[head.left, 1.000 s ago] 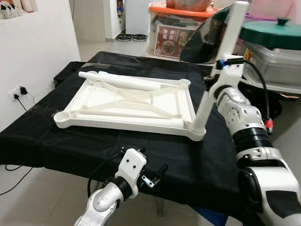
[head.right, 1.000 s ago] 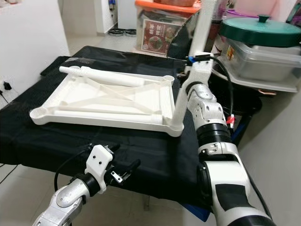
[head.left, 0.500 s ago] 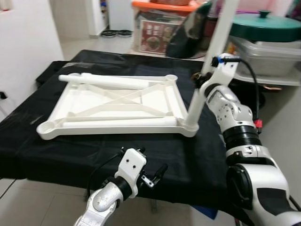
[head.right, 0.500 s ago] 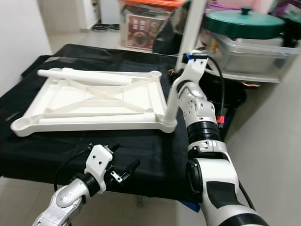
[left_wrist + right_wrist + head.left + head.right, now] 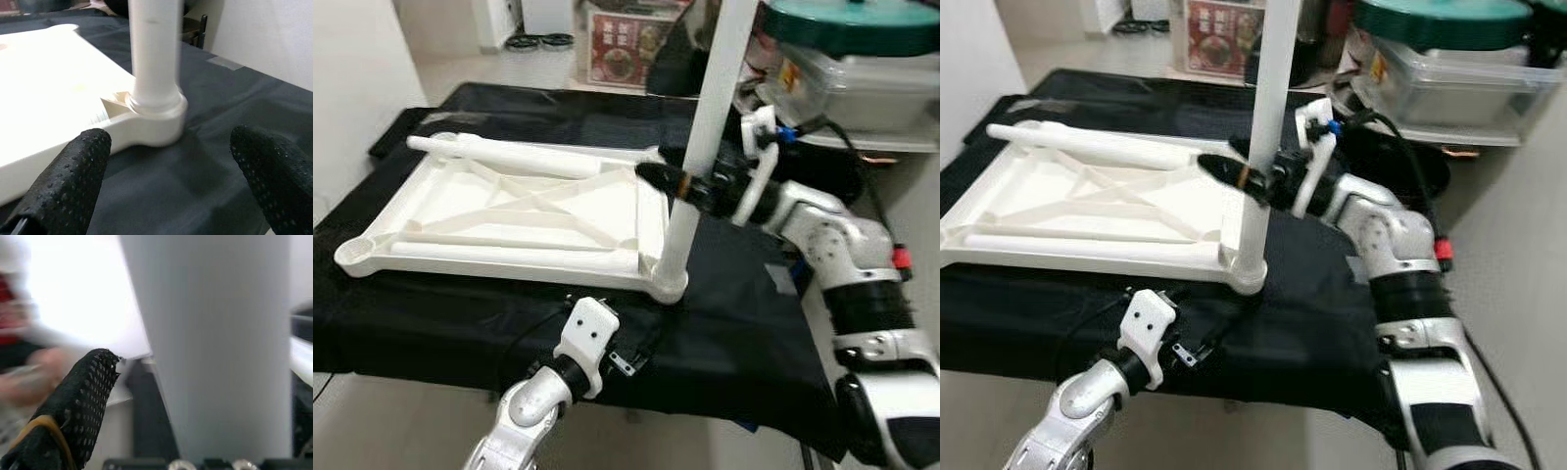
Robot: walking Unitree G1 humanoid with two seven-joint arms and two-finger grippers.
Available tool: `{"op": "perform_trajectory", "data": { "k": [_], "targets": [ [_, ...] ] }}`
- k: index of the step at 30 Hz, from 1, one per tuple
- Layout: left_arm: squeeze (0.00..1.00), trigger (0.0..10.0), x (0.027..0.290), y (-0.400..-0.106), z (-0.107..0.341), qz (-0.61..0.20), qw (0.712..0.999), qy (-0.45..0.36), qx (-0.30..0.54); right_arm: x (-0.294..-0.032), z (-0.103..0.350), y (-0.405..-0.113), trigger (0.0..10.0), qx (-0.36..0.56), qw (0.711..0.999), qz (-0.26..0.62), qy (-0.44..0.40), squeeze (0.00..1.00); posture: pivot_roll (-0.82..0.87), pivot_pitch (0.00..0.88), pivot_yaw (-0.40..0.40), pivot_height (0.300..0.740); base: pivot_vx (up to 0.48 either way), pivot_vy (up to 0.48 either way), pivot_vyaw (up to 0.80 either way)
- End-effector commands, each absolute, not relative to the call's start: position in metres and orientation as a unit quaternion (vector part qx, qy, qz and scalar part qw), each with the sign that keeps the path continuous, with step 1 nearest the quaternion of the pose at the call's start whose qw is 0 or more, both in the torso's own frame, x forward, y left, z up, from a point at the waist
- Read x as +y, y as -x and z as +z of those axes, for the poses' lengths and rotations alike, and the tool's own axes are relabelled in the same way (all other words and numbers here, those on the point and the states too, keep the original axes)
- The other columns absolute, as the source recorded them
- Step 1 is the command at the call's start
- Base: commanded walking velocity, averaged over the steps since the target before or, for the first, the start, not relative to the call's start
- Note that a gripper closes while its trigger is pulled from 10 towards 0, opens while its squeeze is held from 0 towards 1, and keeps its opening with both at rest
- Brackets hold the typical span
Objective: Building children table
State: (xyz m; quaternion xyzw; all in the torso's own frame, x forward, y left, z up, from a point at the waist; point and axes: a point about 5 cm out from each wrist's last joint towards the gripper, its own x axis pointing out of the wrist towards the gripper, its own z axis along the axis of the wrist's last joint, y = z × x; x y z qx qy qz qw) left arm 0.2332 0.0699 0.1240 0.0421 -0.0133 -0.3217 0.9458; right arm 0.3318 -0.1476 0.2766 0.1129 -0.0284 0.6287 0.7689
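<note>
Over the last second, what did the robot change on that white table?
The right claw swung sideways at the standing leg, its fingers now around the middle; the leg tipped nearer upright. The tabletop, spare leg and left claw stayed put.

A black cloth covers the surface; behind it lie pale floor tiles, a white wall and stacked storage boxes.

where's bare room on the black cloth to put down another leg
Bare black cloth runs along the front edge, between the upturned tabletop and the left gripper, and right of the upright leg. It is crowded at that corner, where the right gripper's open fingers are around the leg.
</note>
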Motion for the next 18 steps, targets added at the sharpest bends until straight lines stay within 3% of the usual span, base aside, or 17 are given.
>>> {"op": "perform_trajectory", "data": {
  "k": [1,2,5,6,7,8,10,11,12,13,18],
  "targets": [
    [0.00,10.0,0.071,-0.232,0.121,-0.322,0.945,-0.050,-0.004,-0.146,0.284,-0.321,10.0,-0.036,0.720,0.682,-0.121,1.00,0.13,0.044,-0.082,0.740,0.000,0.000,0.00],
    [0.00,10.0,0.071,-0.232,0.121,-0.322,0.945,-0.050,-0.004,-0.147,0.285,-0.318,10.0,-0.039,0.705,0.698,-0.121,1.00,0.13,0.042,-0.083,0.740,0.000,0.000,0.00],
    [0.00,10.0,0.071,-0.232,0.120,-0.323,0.945,-0.050,-0.004,-0.147,0.284,-0.316,10.0,-0.037,0.698,0.706,-0.117,1.00,0.13,0.042,-0.081,0.740,0.000,0.000,0.00],
    [0.00,10.0,0.070,-0.232,0.120,-0.323,0.945,-0.050,-0.004,-0.145,0.282,-0.317,10.0,-0.035,0.705,0.701,-0.103,0.24,0.13,0.037,-0.085,0.740,0.000,0.000,0.00],
    [0.00,10.0,0.070,-0.232,0.120,-0.323,0.945,-0.050,-0.004,-0.145,0.282,-0.317,10.0,-0.035,0.705,0.701,-0.103,0.24,0.13,0.037,-0.085,0.740,0.000,0.000,0.00],
    [0.00,10.0,0.070,-0.232,0.120,-0.323,0.945,-0.050,-0.004,-0.144,0.277,-0.318,10.0,-0.031,0.713,0.696,-0.080,0.00,0.13,0.036,-0.085,0.740,0.000,0.000,0.00],
    [0.00,10.0,0.070,-0.232,0.120,-0.323,0.945,-0.050,-0.004,-0.144,0.276,-0.318,10.0,-0.030,0.715,0.695,-0.074,0.00,0.13,0.036,-0.085,0.740,0.000,0.000,0.00],
    [0.00,10.0,0.070,-0.232,0.120,-0.323,0.945,-0.050,-0.004,-0.144,0.274,-0.320,1.7,-0.028,0.718,0.691,-0.074,0.00,0.13,0.034,-0.086,0.740,0.000,0.000,0.00],
    [0.00,10.0,0.070,-0.231,0.120,-0.323,0.945,-0.050,-0.004,-0.144,0.273,-0.321,1.7,-0.025,0.720,0.690,-0.075,0.00,0.13,0.034,-0.086,0.740,0.000,0.000,0.00],
    [0.00,10.0,0.070,-0.231,0.120,-0.323,0.945,-0.050,-0.004,-0.145,0.272,-0.319,0.0,-0.023,0.714,0.695,-0.079,0.00,0.13,0.032,-0.086,0.740,0.000,0.000,0.00],
    [0.00,10.0,0.070,-0.231,0.119,-0.323,0.945,-0.050,-0.003,-0.147,0.273,-0.318,0.0,-0.020,0.713,0.697,-0.075,0.00,0.13,0.029,-0.087,0.740,0.000,0.000,0.00]
  ]
}}
